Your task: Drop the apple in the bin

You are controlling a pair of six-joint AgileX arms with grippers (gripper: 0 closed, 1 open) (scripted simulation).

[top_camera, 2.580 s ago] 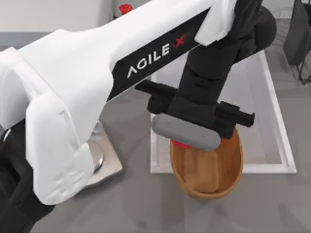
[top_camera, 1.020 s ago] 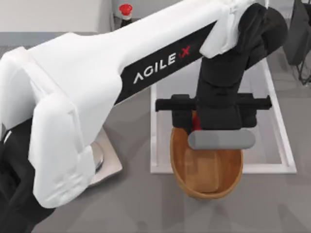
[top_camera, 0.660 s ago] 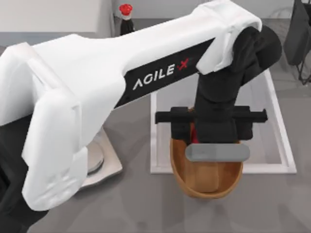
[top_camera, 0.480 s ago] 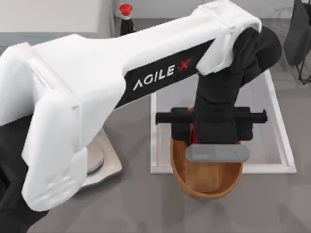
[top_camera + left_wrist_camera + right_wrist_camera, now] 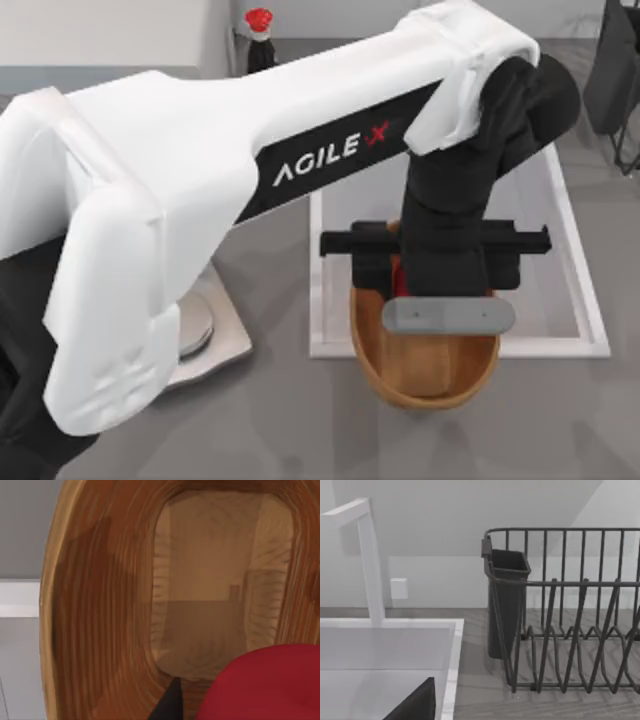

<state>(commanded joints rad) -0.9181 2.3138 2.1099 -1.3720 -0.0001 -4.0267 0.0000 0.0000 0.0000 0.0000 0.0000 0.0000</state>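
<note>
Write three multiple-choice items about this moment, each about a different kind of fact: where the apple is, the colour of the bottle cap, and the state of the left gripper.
1. Where is the apple?
A. On the scale
B. Over the bin, under the left gripper
C. In the dish rack

2. What colour is the cap of the sauce bottle?
A. Red
B. Green
C. White

3. What is the left gripper doing?
A. Hanging open, holding nothing
B. Shut on the apple
C. Gripping the faucet

Answers:
1 B, the left wrist view shows the red fruit above the basket's floor.
2 A, the top view shows a red cap.
3 B, red shows between the fingers in the top view.
</note>
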